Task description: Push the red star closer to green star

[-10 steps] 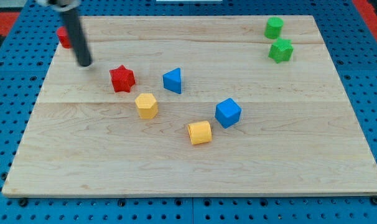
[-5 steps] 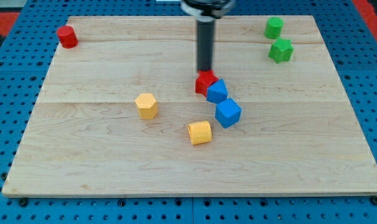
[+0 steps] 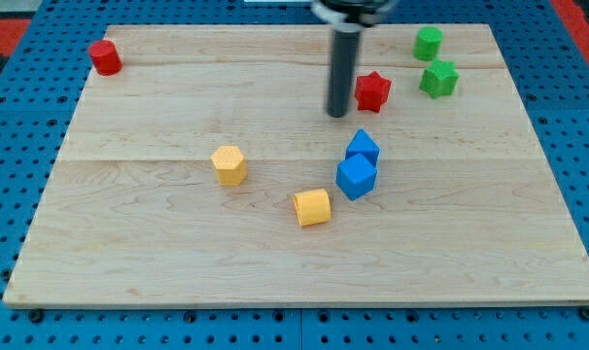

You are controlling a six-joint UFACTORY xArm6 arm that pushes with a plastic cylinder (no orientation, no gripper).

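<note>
The red star [image 3: 372, 90] lies on the wooden board toward the view's upper right. The green star [image 3: 438, 79] is to its right, a short gap away. My tip [image 3: 337, 114] is just left of and slightly below the red star, close to it; I cannot tell whether it touches. The dark rod rises from the tip to the view's top edge.
A green cylinder-like block [image 3: 429, 42] sits above the green star. Two blue blocks [image 3: 363, 148] [image 3: 356, 177] touch each other below my tip. A yellow cylinder [image 3: 312, 207] and a yellow hexagonal block [image 3: 228, 164] lie lower left. A red cylinder [image 3: 105, 57] is at the upper left.
The red star has moved from the board's left-middle to the upper right, near the green star. My tip moved right with it. The blue triangular block was shoved right against the blue cube.
</note>
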